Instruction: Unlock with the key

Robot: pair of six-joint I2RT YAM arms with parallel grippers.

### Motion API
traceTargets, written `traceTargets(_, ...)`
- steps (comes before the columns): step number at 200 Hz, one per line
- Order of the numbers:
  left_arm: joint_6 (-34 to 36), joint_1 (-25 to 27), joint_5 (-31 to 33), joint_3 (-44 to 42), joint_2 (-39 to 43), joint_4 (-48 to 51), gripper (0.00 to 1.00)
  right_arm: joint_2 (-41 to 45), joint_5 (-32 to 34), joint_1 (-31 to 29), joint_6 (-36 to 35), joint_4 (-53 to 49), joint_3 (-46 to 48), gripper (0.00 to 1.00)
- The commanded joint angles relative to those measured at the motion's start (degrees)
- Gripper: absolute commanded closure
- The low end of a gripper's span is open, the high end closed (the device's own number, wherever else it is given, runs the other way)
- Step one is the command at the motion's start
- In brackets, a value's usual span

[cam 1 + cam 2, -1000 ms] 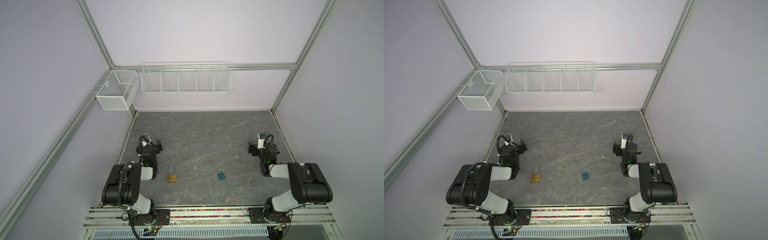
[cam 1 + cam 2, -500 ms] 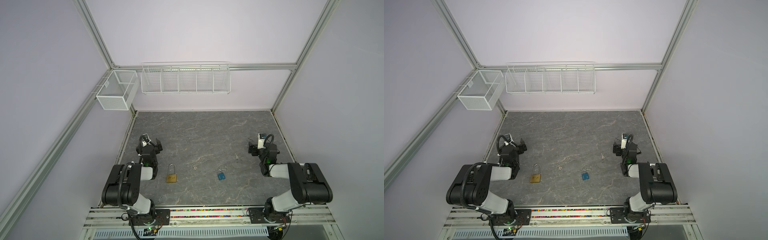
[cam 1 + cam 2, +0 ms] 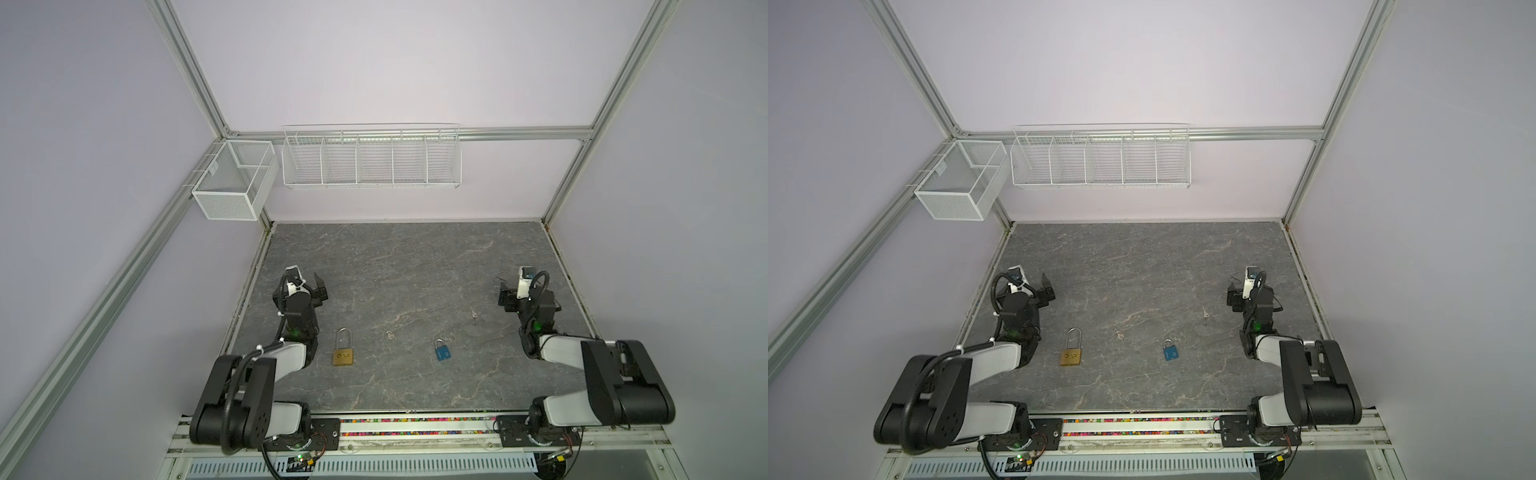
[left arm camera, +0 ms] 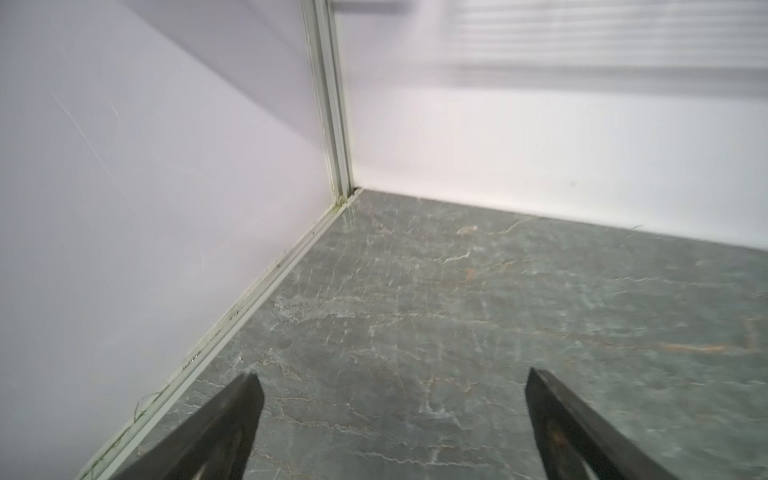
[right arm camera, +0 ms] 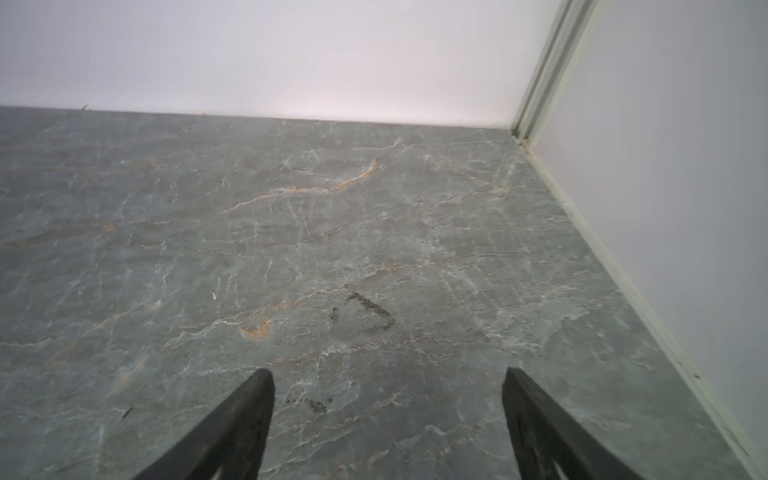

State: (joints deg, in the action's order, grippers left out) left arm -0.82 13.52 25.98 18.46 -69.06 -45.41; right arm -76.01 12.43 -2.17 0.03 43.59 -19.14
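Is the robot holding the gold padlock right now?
No, the gold padlock lies on the table, and the nearby left hand is open and empty.

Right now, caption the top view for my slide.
Left arm and right arm lifting, jaws open; brass padlock, blue padlock and small key lie apart on the grey table.

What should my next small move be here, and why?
Probably swing the right claw toward the small key, which lies on the table close to that arm. The right claw and the left claw both stand open and empty. Neither the blue padlock nor the brass padlock shows a key in it, so fetching the key likely comes first.
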Motion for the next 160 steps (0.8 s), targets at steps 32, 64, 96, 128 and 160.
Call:
traceTargets(32, -23.84, 4.14, -33.87, 28.82, 13.78, 55.61, 0.11, 14.16, 13.43, -6.12, 10.41, -49.3, -12.13, 0.12)
traceTargets(64, -26.14, 5.29, -64.97, 38.76, 3.95, 67.94, 0.17, 11.33, -8.41, -7.85, 14.7, -66.27, -21.79, 0.12)
traceTargets(96, -27.11, 15.48, -51.36, 31.69, 10.76, 71.9, 0.2, 10.2, -5.22, -16.7, 19.3, -71.59, -21.52, 0.07)
traceTargets(128, -37.04, 23.47, -45.18, 19.73, 18.37, 59.66, 0.24, 6.98, -5.4, -19.19, 23.35, -67.78, -20.48, 0.17)
traceTargets(160, -41.06, 25.33, -43.27, 14.11, 20.83, 52.95, 0.28, -1.14, -5.49, -19.21, 25.63, -63.74, -22.62, 0.35)
